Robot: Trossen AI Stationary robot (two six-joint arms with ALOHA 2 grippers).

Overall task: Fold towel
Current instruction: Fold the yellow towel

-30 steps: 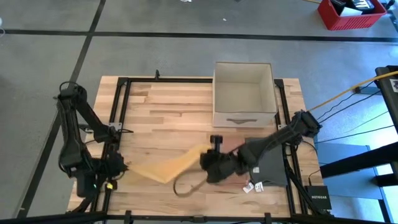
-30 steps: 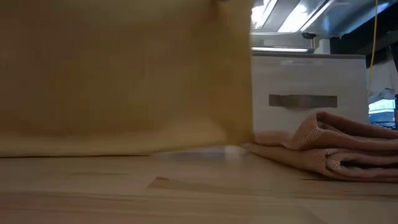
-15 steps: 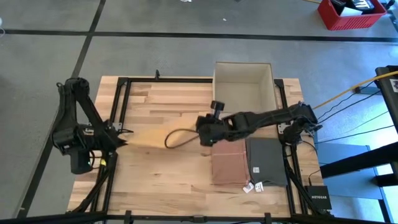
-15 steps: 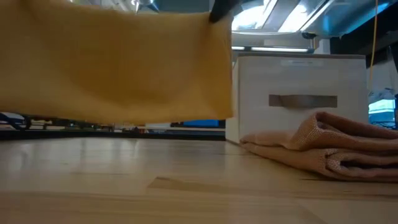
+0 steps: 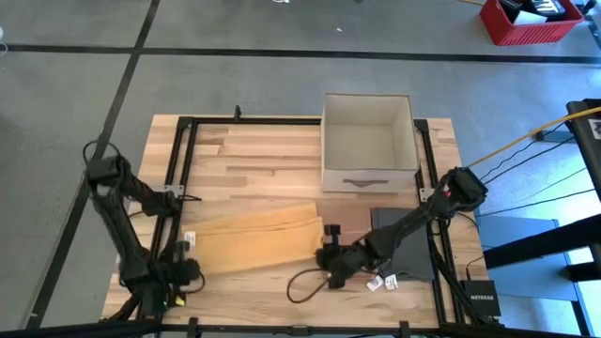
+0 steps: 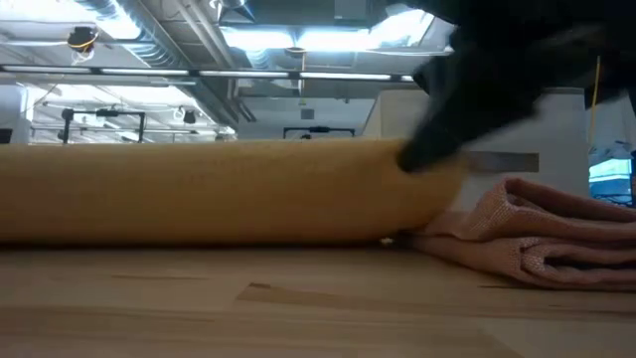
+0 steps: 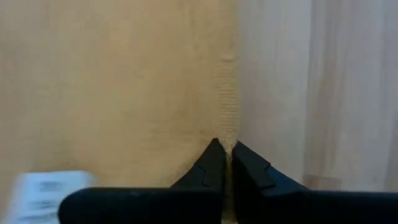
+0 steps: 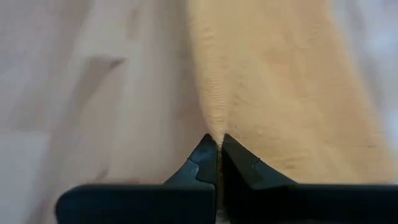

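The yellow towel (image 5: 252, 239) lies folded on the worktop (image 5: 254, 155), in front of the white box (image 5: 368, 141) and just beside the pink folded towel (image 6: 527, 244). The left gripper (image 5: 181, 269) and the right gripper (image 5: 331, 255) each pinch an edge of it, jaws pressed together. Uneven release could drag a corner and skew the fold; the right gripper could snag the pink towel.

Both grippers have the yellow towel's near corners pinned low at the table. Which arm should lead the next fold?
Neither: left gripper and right gripper are both shut on the yellow towel at opposite ends; probably move together.
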